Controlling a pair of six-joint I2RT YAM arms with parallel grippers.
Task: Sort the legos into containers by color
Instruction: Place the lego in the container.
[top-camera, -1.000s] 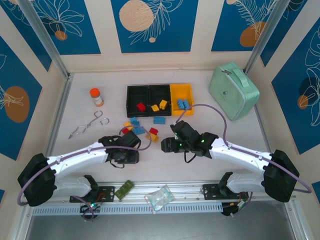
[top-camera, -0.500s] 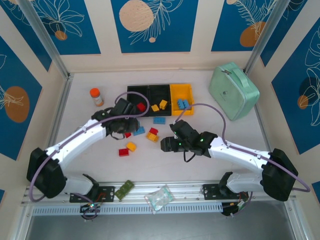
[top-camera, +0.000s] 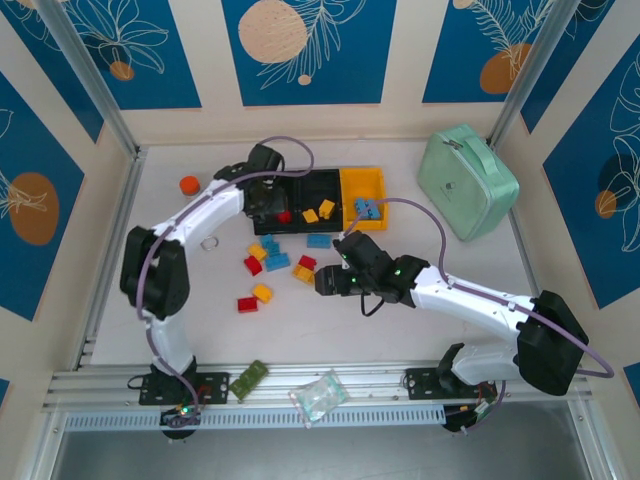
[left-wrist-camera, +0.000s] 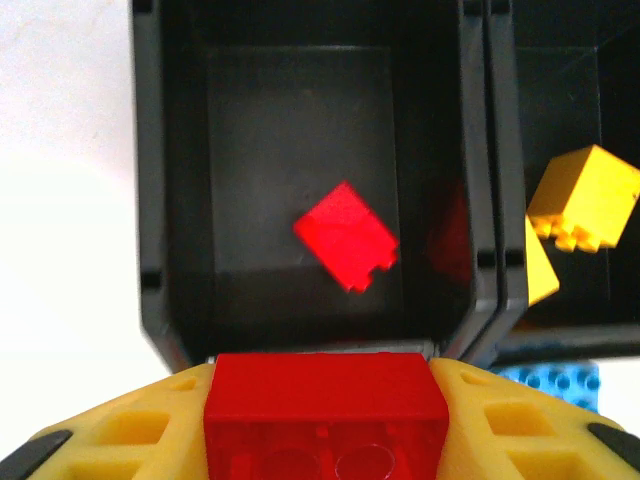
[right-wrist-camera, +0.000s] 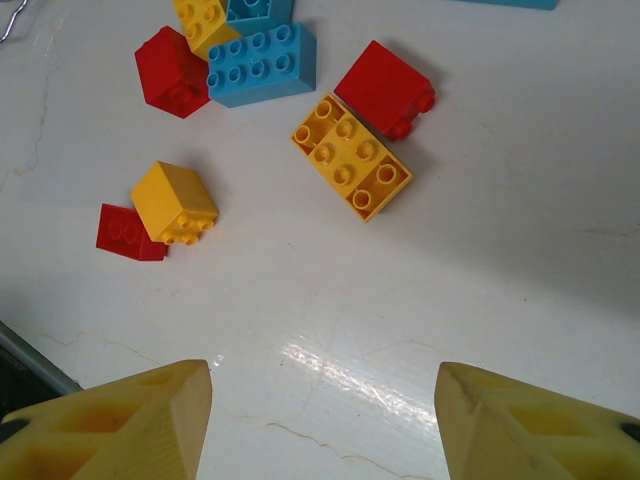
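While the left claw (left-wrist-camera: 325, 392) is clamped on a red lego (left-wrist-camera: 325, 420) just above the near wall of the left black container (left-wrist-camera: 150, 200), the right claw (right-wrist-camera: 322, 370) hangs over the table (right-wrist-camera: 520, 230) with its jaws apart and nothing between them. One red lego (left-wrist-camera: 345, 235) already lies tilted on the floor of that left container. Yellow legos (left-wrist-camera: 585, 195) sit in the middle black container (left-wrist-camera: 497, 200), and blue legos (top-camera: 367, 208) sit in the yellow-orange container (top-camera: 362, 182).

Loose pieces lie ahead of the right claw: a flat yellow lego (right-wrist-camera: 352, 170) studs-up, touching a red one (right-wrist-camera: 385, 90), and farther off a blue one (right-wrist-camera: 262, 65). A small yellow lego (right-wrist-camera: 175, 203) leans against another red lego (right-wrist-camera: 130, 232).

These bricks look like hard, smooth plastic: light, stiff and not likely to break, but slick on the sides. A firm pinch across two flat, opposite walls should hold best, as the left claw does now. A grip on a corner or on the studs would probably let the piece twist or squirt out. The flat yellow lego is best taken across its narrow width. Being so light, a brick may bounce if released from high up, so a low release inside the container seems wise. Pieces that touch a neighbour may drag it along.
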